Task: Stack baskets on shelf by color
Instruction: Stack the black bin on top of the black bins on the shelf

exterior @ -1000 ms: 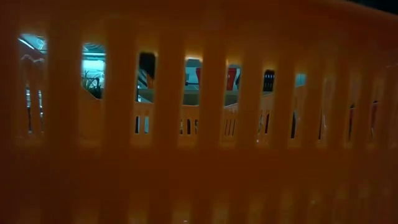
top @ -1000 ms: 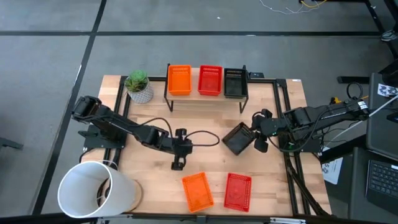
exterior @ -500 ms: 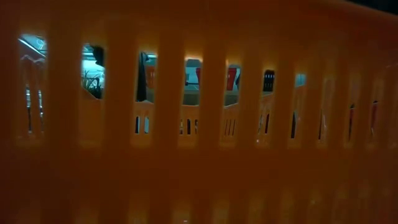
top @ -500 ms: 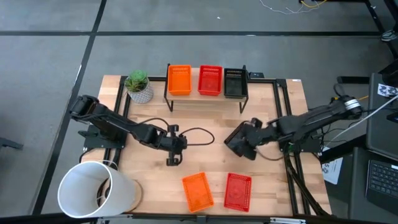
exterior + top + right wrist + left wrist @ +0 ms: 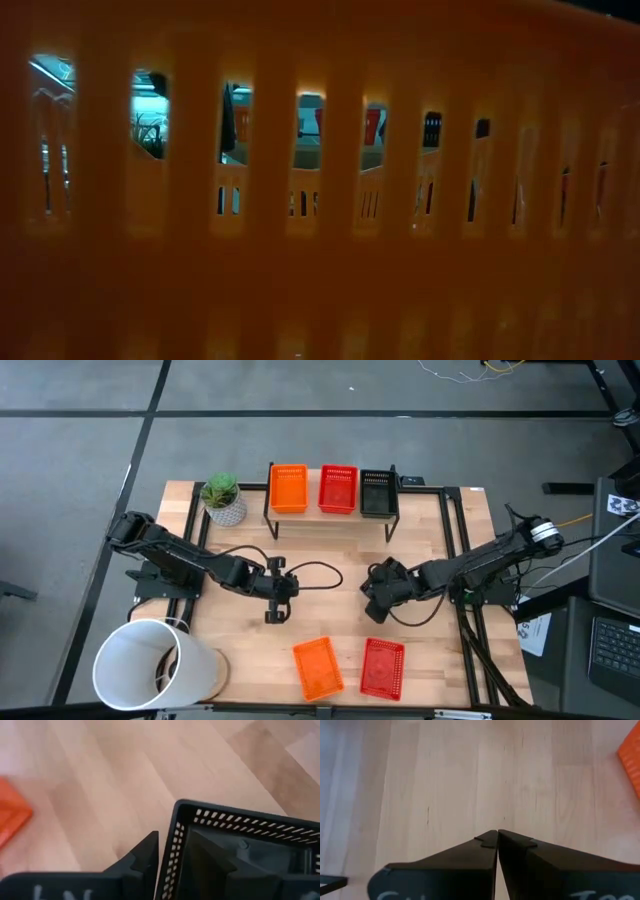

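My right gripper [image 5: 378, 598] is part open over the rim of a black basket [image 5: 240, 855], one finger inside the wall, one outside, the basket still resting mid-table on the wood. Left gripper [image 5: 272, 612] has fingers [image 5: 470, 855] pressed together, empty, low over bare table [image 5: 470, 770] w/ nothing under it.

Shelf [image 5: 330, 518] at the back carries three stacks: orange [image 5: 289, 488], red [image 5: 338, 489], black [image 5: 377, 492]. Near the front edge lie a loose orange basket [image 5: 317, 666] & a loose red one [image 5: 381, 665], side by side.

Step in hand, I'd judge: get this black one onto the black stack. To do it well: grip it first, lift it level, open side up, come in from above, line the walls up w/ the stack, lower till it nests, then let go. Grip will be on one wall only, so go slow or it'll swing. Keep the left arm parked out of the way.
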Motion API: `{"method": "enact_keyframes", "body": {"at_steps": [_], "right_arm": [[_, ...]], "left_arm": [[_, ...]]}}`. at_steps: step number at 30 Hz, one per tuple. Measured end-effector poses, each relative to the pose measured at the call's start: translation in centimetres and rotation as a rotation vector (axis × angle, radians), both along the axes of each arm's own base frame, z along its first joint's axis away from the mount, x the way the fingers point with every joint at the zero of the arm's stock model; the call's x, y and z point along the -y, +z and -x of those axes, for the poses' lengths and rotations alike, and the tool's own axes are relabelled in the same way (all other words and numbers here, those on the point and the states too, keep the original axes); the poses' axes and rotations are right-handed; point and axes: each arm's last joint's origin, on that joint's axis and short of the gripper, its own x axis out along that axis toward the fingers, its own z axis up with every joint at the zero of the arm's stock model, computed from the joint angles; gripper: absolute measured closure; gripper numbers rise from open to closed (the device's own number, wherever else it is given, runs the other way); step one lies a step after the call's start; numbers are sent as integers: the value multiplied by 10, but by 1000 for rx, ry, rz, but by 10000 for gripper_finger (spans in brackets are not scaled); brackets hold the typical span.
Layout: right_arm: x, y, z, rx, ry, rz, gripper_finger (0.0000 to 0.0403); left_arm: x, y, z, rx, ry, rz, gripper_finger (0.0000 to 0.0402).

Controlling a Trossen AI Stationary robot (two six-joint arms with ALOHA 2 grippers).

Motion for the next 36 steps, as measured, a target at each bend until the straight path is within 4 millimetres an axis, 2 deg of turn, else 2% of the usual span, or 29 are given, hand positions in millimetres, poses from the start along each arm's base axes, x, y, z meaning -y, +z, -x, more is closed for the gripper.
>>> {"method": "enact_keyframes", "body": {"at_steps": [6, 16, 19, 21, 24, 28, 32, 36], "right_arm": [[-4, -18, -6, -47, -68, -14, 296], [-12, -49, -10, -171, -62, 11, 297], [-17, -54, -11, -200, 1, -16, 323], [-22, -53, -10, -207, 53, -34, 370], [-35, -35, -13, -176, 150, -32, 393], [-48, 6, -16, -123, 249, -6, 400], [-56, 61, -20, -17, 333, 84, 401], [-58, 108, -17, 2, 373, 280, 402]], "left_arm": [[0, 0, 0, -7, -2, -4, 400], [0, -1, 1, -11, -2, -6, 400], [0, -1, 1, -11, -2, -5, 399], [0, -1, 1, -11, -2, -5, 396], [0, -1, 1, -12, -2, -6, 398], [0, -1, 1, -12, -2, -6, 400], [0, -1, 1, -12, -2, -6, 396], [0, -1, 1, -14, -5, -9, 398]]}}
